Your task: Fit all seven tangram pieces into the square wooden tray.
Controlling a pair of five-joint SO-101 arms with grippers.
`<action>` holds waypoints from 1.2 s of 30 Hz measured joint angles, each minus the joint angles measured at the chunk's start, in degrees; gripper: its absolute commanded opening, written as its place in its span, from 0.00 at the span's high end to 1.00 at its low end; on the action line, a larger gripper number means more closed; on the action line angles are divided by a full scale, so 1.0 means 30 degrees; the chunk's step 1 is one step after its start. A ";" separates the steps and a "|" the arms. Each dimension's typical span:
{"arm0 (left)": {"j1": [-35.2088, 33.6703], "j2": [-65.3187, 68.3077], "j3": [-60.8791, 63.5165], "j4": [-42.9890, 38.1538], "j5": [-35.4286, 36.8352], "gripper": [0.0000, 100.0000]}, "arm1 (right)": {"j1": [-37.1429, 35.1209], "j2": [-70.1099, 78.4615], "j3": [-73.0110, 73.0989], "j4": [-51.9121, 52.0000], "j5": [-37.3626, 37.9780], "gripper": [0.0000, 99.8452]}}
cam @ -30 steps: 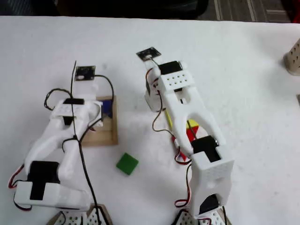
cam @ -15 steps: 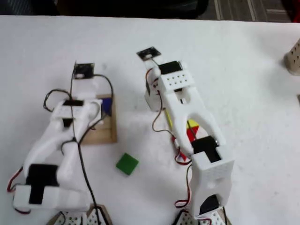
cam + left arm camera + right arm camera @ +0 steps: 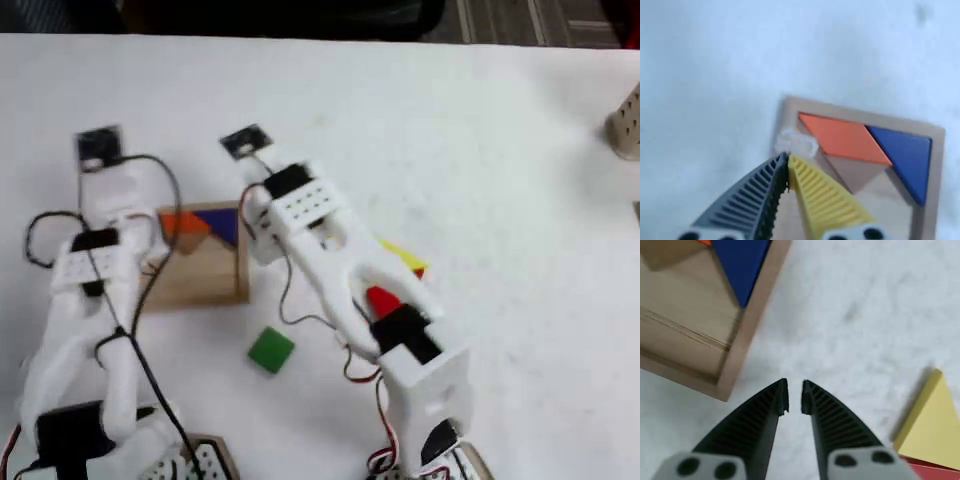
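The tray [image 3: 205, 278] sits on the worktop [image 3: 500, 150], with an orange piece [image 3: 842, 137] and a blue piece [image 3: 907, 155] along its 12 o'clock side. The left end effector [image 3: 786, 162] is clenched and empty over the tray's 10 o'clock corner. The right end effector [image 3: 794, 390], narrowly parted and empty, hovers just off the tray's 3 o'clock rim. A green square [image 3: 271, 350] lies at the tray's 5 o'clock. The yellow piece [image 3: 927, 425] and red piece [image 3: 383, 298] lie farther out at 3 o'clock.

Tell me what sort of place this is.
Probably a robotics lab bench: the left arm and right arm, wires exposed, stand on a white table with a wooden tray holding tangram pieces.
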 measured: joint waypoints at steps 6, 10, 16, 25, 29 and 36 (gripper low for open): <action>-0.1524 0.0469 -0.0059 -0.1875 0.0000 0.97 | -0.0674 0.0000 0.0000 -0.0088 -0.0176 0.83; -0.1670 0.2842 -0.1612 -0.1524 0.0000 0.97 | -0.1553 0.0908 -0.0029 -0.1465 -0.0410 0.83; -0.2315 0.4190 -0.3897 0.1231 0.0029 0.97 | -0.2344 0.3077 -0.0850 -0.3194 -0.2462 0.83; -0.2374 0.4308 -0.3897 0.1260 0.0000 0.97 | -0.1465 0.4894 -0.2432 -0.1875 -0.2872 0.93; -0.2374 0.4337 -0.3897 0.1260 0.0000 0.97 | -0.0293 0.4894 -0.2403 -0.1114 -0.2901 0.97; -0.2374 0.4337 -0.3897 0.1231 0.0000 0.97 | 0.2608 0.4894 -0.2432 0.0762 -0.0469 0.95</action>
